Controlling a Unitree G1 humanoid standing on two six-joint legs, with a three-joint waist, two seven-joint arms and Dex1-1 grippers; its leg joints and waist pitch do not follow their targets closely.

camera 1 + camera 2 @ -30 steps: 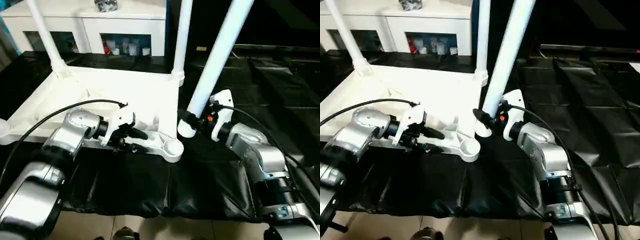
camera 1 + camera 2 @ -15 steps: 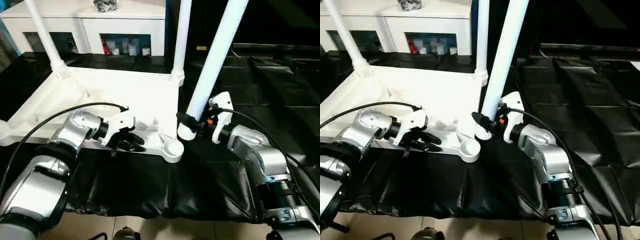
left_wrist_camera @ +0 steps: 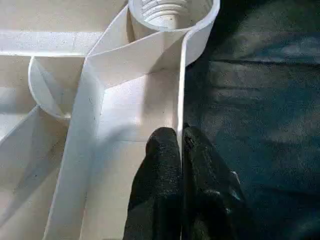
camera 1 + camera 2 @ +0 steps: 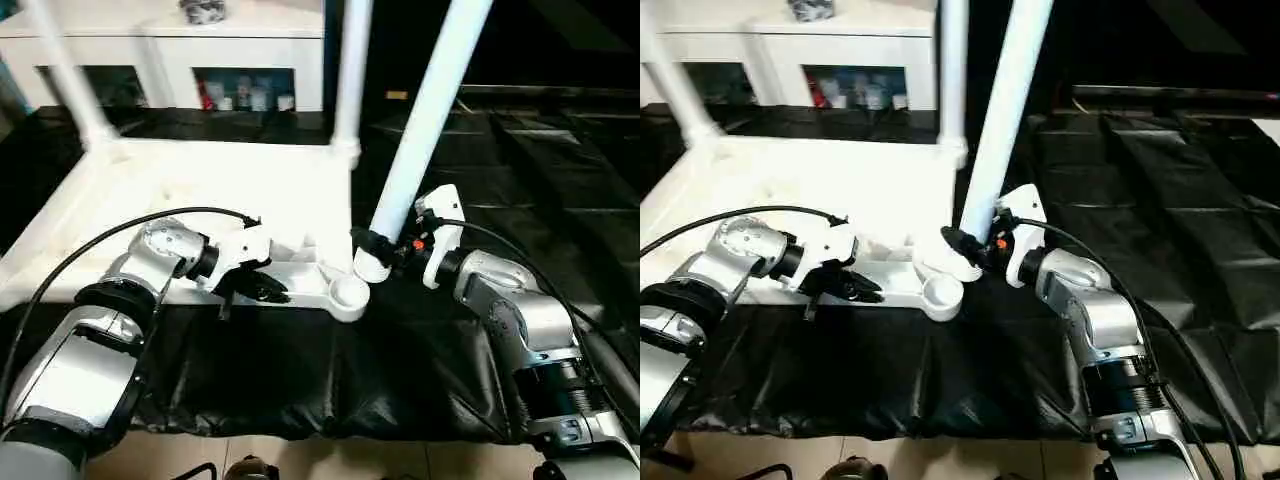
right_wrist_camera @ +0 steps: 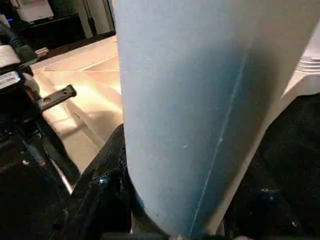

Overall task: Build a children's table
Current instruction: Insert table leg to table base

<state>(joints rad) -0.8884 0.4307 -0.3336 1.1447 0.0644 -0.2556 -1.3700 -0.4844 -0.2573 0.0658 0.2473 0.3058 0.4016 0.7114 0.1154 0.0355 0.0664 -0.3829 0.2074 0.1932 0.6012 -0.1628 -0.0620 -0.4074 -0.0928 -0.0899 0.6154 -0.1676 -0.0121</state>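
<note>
My left gripper (image 3: 181,150) pinches the tabletop (image 4: 200,190) rim to steady it; right gripper (image 4: 385,247) holds a leg (image 4: 425,110) beside the empty socket (image 4: 349,293).

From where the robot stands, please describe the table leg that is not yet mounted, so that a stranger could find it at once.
Start at the white tabletop lying upside down on the black sheet. At its near corner is an empty round socket. Just beside it, the right gripper holds one leg near its lower end; unlike the two upright legs at the far corners, this one leans.
</note>
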